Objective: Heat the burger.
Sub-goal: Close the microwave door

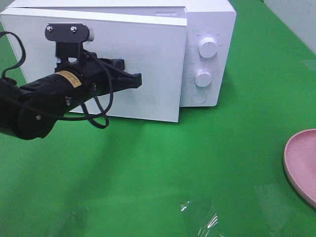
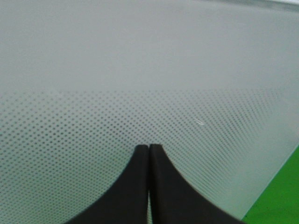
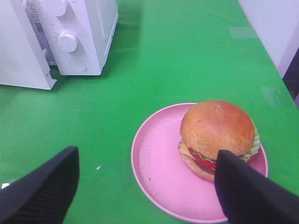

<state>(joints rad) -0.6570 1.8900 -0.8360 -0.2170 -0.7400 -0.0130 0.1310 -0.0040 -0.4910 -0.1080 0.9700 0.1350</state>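
Green tabletop [image 1: 148,177] bears white microwave [image 1: 207,29] and pink plate [image 3: 159,172].

Left arm [image 1: 34,101] black throughout, matte and blocky, with a yellow-and-gold label [image 1: 68,79] wrapped round the cylindrical section. Loose black cables [image 1: 98,106] looped beneath and curled up behind. Black bracket [image 1: 69,33] mounted on top, fastened by two silver screws, with a white rounded camera housing at its end. Left gripper [image 1: 139,80] black, with fingers [image 2: 163,186] smooth, dark, flaring broadly toward the base and tapering to narrow tips. Right gripper [image 3: 145,182] likewise black; fingers [image 3: 247,191] wide and wedge-shaped, with a faintly textured matte surface
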